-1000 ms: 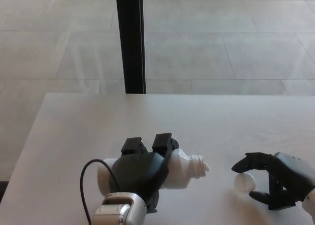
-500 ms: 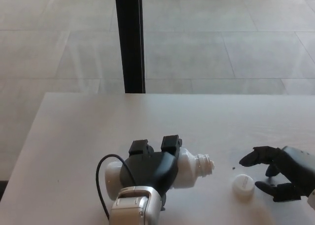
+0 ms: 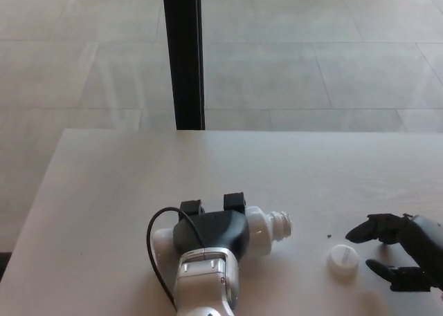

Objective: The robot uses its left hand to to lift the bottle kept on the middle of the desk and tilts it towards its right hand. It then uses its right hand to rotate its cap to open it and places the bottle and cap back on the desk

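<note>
At desk [image 3: 104, 191] centre, the left hand [image 3: 211, 233] grips the tilted, uncapped bottle [image 3: 266, 229]. The cap [image 3: 342, 258] lies beside the empty, spread right hand [image 3: 405, 250]. Lay bottle on its side before releasing.

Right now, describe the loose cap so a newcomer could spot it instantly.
Start at the pale desk and go to its near right part. The white cap lies flat there, between the open neck of the white bottle held by the left hand and the open black right hand. It is the only small round disc, touching neither.
</note>
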`<state>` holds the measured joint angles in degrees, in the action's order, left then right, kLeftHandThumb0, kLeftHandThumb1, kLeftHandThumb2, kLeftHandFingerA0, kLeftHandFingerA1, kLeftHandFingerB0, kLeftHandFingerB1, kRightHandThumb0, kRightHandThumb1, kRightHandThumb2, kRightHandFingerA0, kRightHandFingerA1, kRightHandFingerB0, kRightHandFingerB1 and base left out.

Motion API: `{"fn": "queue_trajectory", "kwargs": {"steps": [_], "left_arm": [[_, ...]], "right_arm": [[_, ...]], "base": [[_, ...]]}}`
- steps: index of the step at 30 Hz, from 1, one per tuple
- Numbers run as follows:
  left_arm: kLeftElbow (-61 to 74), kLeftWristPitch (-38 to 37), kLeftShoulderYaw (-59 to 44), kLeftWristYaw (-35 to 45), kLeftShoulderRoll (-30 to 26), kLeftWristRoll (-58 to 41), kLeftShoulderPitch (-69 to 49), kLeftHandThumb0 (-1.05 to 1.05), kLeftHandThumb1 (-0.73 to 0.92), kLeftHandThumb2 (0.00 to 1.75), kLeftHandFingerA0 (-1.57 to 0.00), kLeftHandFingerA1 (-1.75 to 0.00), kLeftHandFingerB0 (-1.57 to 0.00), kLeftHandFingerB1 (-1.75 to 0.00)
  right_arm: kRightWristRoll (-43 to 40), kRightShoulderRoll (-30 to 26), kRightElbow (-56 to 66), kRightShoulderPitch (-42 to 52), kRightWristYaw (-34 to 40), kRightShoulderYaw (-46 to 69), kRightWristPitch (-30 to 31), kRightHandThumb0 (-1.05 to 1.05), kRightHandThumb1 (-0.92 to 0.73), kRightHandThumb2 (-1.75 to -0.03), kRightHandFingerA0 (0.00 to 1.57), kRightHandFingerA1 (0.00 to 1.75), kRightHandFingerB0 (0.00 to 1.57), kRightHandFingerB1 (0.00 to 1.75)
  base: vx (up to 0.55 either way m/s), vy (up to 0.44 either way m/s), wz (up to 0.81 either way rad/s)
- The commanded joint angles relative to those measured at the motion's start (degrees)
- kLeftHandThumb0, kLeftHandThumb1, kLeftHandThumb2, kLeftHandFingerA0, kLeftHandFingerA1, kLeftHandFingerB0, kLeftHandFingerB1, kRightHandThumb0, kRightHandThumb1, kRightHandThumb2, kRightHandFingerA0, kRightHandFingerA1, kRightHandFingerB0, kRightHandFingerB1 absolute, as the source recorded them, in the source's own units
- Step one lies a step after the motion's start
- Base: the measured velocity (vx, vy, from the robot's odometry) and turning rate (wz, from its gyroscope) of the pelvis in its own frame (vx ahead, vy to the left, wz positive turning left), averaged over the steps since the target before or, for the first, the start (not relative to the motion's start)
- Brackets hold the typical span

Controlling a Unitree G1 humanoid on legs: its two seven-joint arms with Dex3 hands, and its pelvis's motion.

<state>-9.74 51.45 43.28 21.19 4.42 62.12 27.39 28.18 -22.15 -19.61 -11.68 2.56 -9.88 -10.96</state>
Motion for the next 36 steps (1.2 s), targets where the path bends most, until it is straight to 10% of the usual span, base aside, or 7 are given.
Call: {"fn": "queue_trajectory", "kwargs": {"steps": [1, 3, 4, 11, 15, 17, 36], "left_arm": [[-1.89, 3.77, 1.43, 1.43, 0.22, 2.36, 0.03, -0.53, 0.75, 0.62, -0.41, -0.76, -0.29, -0.53], [-1.18, 3.94, 1.91, 0.75, 0.18, 3.0, -0.53, -0.64, 0.73, 0.62, -0.25, -0.69, -0.2, -0.48], [-1.04, 4.46, 2.21, 1.37, 0.23, 3.36, -0.35, -0.4, 0.5, 1.07, -0.09, -0.57, -0.01, -0.5], [0.5, 5.49, -0.76, 2.8, 1.83, 0.15, -0.33, -0.83, 0.75, 0.63, 0.0, 0.0, 0.0, -0.08], [-0.4, 5.93, -1.81, 3.65, 2.09, -0.25, 0.43, -1.05, 0.66, 1.06, 0.0, -0.25, 0.0, -0.07], [0.13, 5.88, -2.74, 3.19, 2.14, -0.63, 0.53, -0.96, 0.8, 0.63, 0.0, 0.0, 0.0, 0.0], [4.7, 4.5, -8.19, -1.56, 4.07, -3.82, -1.53, -0.92, 0.68, 0.83, 0.0, 0.0, 0.0, 0.0]], "right_arm": [[-1.03, 0.43, -0.67, 1.04, 3.48, 1.58, -2.21, -0.19, -0.67, -0.61, 0.47, 1.03, 0.79, 0.5], [0.53, 0.17, 0.21, 1.28, 4.38, 1.47, -1.45, -0.22, -0.67, -0.61, 0.48, 1.05, 0.81, 0.5], [0.92, 0.2, 0.24, 1.3, 5.02, 1.48, -1.5, -0.24, -0.66, -0.61, 0.48, 1.07, 0.81, 0.51], [2.21, -0.6, 0.87, 0.88, 5.84, 1.42, -0.94, -0.23, -0.67, -0.6, 0.5, 1.06, 0.81, 0.49], [2.19, -0.54, 1.01, 0.79, 6.03, 1.59, -0.52, -0.23, -0.65, -0.6, 0.49, 1.06, 0.82, 0.48], [2.67, -0.55, 0.88, 0.57, 6.59, 1.5, -0.67, -0.22, -0.65, -0.59, 0.48, 1.04, 0.82, 0.49], [2.3, 0.06, -1.27, 0.47, 11.03, 2.26, -3.35, -0.19, -0.63, -0.58, 0.39, 1.06, 0.88, 0.48]], "base": [[0.0, 0.0, 0.0], [0.0, 0.0, 0.0], [0.0, 0.0, 0.0], [0.0, 0.0, 0.0], [0.0, 0.0, 0.0], [0.0, 0.0, 0.0], [0.0, 0.0, 0.0]]}}
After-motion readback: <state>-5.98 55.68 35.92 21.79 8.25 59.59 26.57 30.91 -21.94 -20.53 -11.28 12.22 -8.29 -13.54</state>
